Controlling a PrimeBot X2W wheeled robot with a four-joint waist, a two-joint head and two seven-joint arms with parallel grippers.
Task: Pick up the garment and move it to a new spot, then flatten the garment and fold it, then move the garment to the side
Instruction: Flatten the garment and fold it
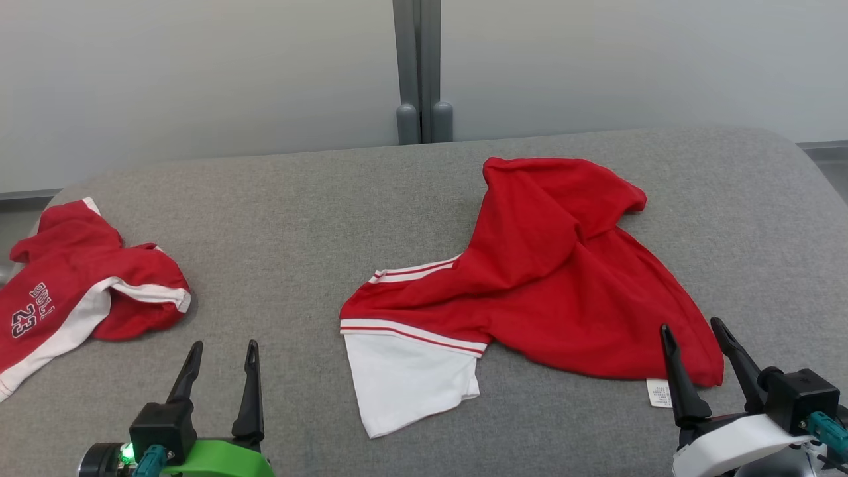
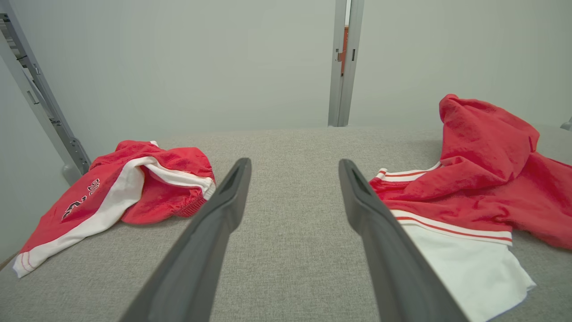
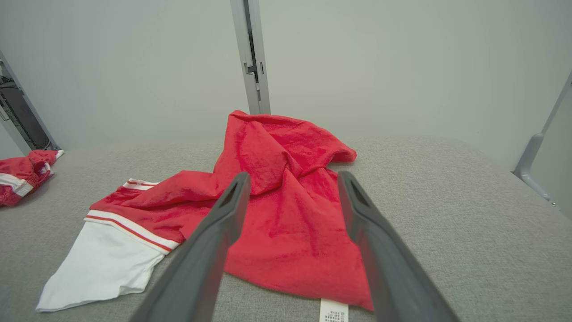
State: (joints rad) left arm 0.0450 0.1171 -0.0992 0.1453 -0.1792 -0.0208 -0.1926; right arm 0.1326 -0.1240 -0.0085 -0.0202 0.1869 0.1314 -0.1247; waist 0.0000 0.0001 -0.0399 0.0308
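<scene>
While hovering with fingers spread apart and clasping nothing, pointing the right gripper [image 1: 690,324] at the near hem of the red garment [image 1: 563,278], just beside its white label [image 1: 658,392]. Holding the left gripper [image 1: 224,344] equally parted, near the garment's white panel [image 1: 404,381], over the bare grey woven surface [image 1: 298,218]. Lying crumpled and creased right of centre, sharing the surface with bunched red-and-white shorts [image 1: 73,285] at the far left.

You see the crumpled red garment [image 1: 563,278] right of centre on the grey table [image 1: 278,218], both grippers spread below, empty.
</scene>
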